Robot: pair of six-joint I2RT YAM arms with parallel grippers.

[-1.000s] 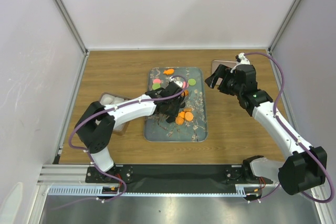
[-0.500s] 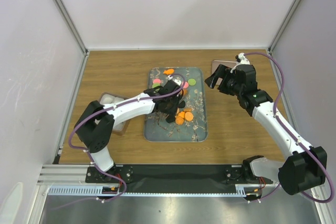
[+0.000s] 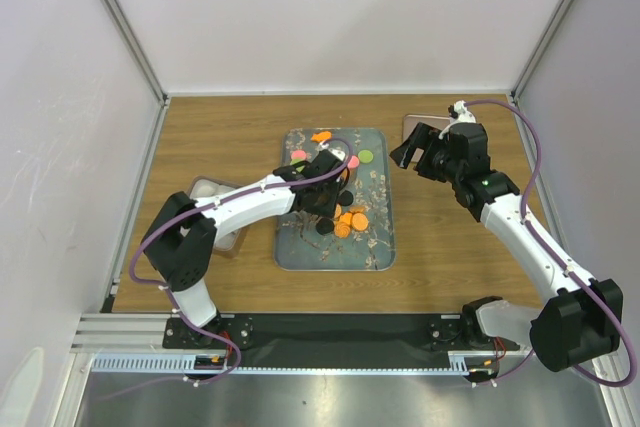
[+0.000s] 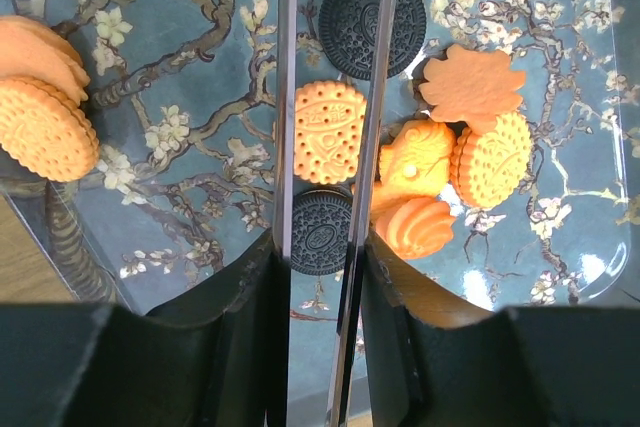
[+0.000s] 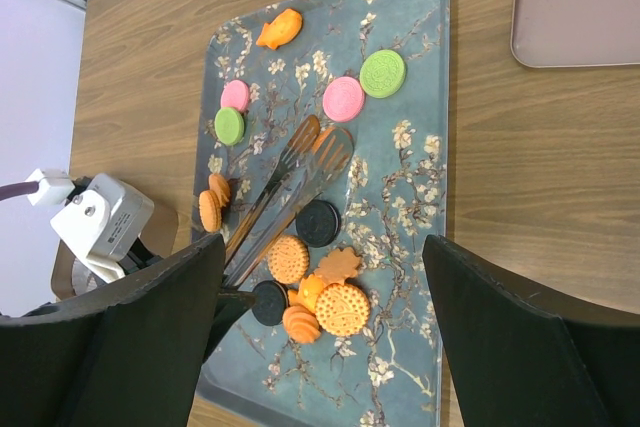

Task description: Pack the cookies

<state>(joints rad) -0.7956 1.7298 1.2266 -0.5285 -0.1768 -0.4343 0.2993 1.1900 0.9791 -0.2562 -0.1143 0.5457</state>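
From here nothing looks packed yet. The small flat cookies [image 5: 343,98], orange, pink, green and black, all lie on the blue blossom-patterned tray [image 5: 400,347]. The left hand [image 4: 322,252] squeezes long slim metal tongs [image 5: 290,177] around one round orange biscuit [image 4: 330,132]. The right hand [image 3: 413,155] hangs spread and empty over the wooden surface [image 3: 220,137].

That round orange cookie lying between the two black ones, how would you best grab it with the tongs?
Take the round orange cookie by its rim, at two opposite edges, coming straight down from above. It lies flat on the tray, so only the thin rim offers a hold, and the tongs pass above it.
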